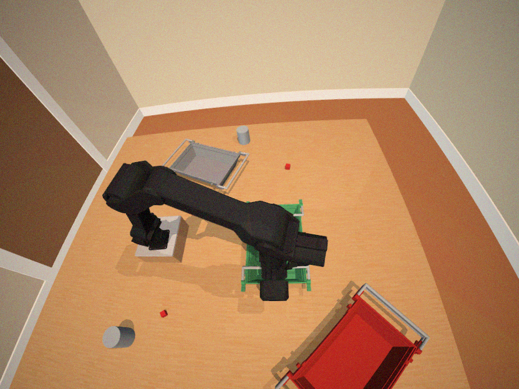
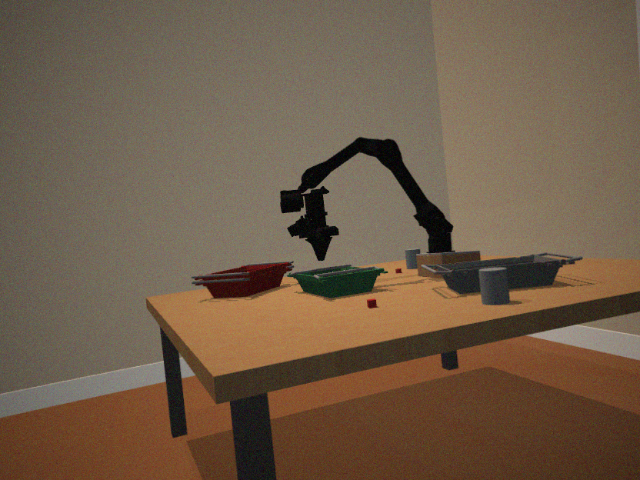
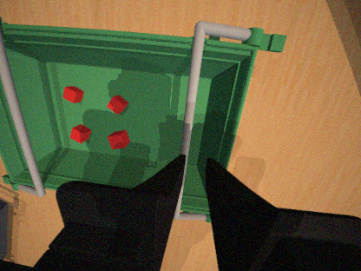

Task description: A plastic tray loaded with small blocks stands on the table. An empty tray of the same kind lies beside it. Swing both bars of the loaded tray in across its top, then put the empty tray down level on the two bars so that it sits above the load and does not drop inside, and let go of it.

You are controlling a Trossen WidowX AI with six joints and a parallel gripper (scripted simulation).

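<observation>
The green tray (image 1: 251,257) (image 2: 335,285) (image 3: 108,36) stands on the table with several red blocks inside, seen in the wrist view. One wire bar (image 1: 251,267) (image 3: 191,100) lies in across its top near one end; the other bar (image 1: 297,214) (image 3: 19,122) also lies in across the opposite end. My gripper (image 2: 321,259) (image 3: 195,161) points down above the tray, slightly open and empty, its tips hidden by the arm in the top view. An empty red tray (image 1: 356,335) (image 2: 253,283) and an empty grey tray (image 1: 205,165) (image 2: 521,276) stand on either side, their bars out.
A grey cylinder (image 1: 242,134) (image 2: 495,285) stands beside the grey tray. Another cylinder (image 1: 118,336) (image 2: 411,259) stands on the robot's other side. Loose red cubes (image 1: 287,166) (image 1: 163,313) (image 2: 371,303) lie on the table. The arm rises from a box-shaped base (image 1: 179,247) (image 2: 448,264).
</observation>
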